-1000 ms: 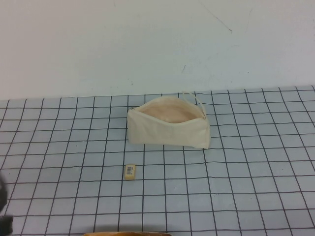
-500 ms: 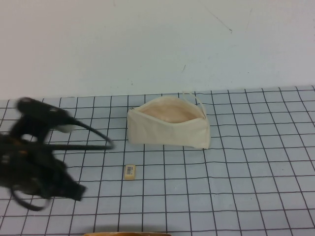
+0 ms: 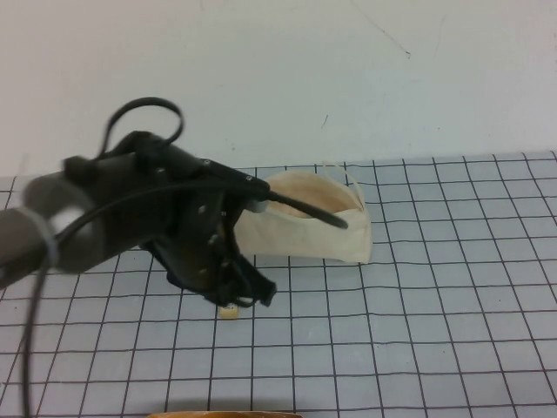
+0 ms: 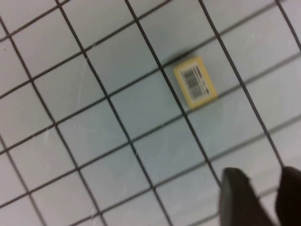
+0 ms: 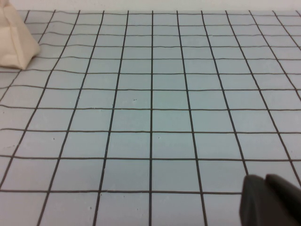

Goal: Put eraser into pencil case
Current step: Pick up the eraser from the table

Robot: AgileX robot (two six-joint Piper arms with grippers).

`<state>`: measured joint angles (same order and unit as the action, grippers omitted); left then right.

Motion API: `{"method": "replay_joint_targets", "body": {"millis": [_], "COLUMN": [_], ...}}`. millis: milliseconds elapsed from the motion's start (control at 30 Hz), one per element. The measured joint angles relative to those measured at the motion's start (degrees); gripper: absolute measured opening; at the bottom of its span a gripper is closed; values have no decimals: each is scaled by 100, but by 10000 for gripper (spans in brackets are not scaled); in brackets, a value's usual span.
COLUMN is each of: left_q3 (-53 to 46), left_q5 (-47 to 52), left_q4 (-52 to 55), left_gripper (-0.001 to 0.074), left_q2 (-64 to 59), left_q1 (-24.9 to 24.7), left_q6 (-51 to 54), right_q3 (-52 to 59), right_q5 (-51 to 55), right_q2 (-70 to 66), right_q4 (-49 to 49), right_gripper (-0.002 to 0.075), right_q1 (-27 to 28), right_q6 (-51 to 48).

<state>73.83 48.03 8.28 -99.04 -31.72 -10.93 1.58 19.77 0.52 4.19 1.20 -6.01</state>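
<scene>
The left end effector (image 3: pixel 248 296) is swinging in over the eraser (image 3: pixel 229 311), mid-counter toward the near edge, its fingers opening; grasping comes next. The pencil case (image 3: pixel 335 233) is gaping behind. The right end effector (image 5: pixel 270 200) is idling, seemingly shut.

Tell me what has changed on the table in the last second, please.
The left arm swept in from the left, and the left gripper now hangs just above the eraser, not yet holding it. The eraser and the open pencil case stayed where they were. The right gripper shows only in its own wrist view, low over bare grid.
</scene>
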Motion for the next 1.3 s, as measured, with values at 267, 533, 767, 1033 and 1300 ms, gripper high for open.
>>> {"method": "replay_joint_targets", "body": {"millis": [267,533,767,1033,1300], "left_q3": [826,863,863,863,863], "left_q5": [42,-373,-577,-577,-290], "left_q4": [-582,-1029,-1116,-1264,-1122], "left_gripper": [501,379,365,333,186], "left_q2": [-1133,-1674,-1878,-1926,-1857], "left_q1": [286,762,762,762,762], "left_q6": [-430,-434,-368,-92,-22], "right_q3": [0,0,0,0,0], "right_q5": [0,0,0,0,0], "right_q2": [0,0,0,0,0], "right_q4": [0,0,0,0,0], "right_gripper": [-1,-1,-1,-1,-1], "right_q1": [0,0,0,0,0], "right_q6": [0,0,0,0,0]}}
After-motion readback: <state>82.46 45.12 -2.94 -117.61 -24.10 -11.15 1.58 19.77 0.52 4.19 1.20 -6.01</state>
